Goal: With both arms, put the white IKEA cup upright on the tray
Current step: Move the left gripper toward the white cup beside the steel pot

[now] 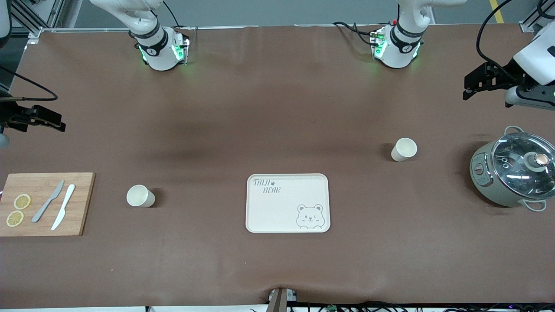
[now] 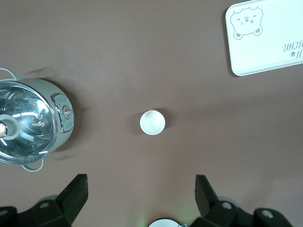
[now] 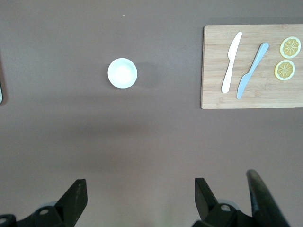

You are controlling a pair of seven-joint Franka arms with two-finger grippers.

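Front view: both white cups stand upright, well apart from the bare tray; pot lidded. Left gripper and right gripper hover spread, holding nothing.

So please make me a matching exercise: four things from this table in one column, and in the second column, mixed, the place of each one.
Things
1. flat cream rectangular tray
2. white plastic knife
3. grey cooking pot with glass lid
4. two yellow lemon slices

Places
A. at the left arm's end of the table
B. on the wooden cutting board, at its outer end
C. between the two white cups
D. on the wooden cutting board, beside the grey knife

Pairs: 1-C, 2-D, 3-A, 4-B
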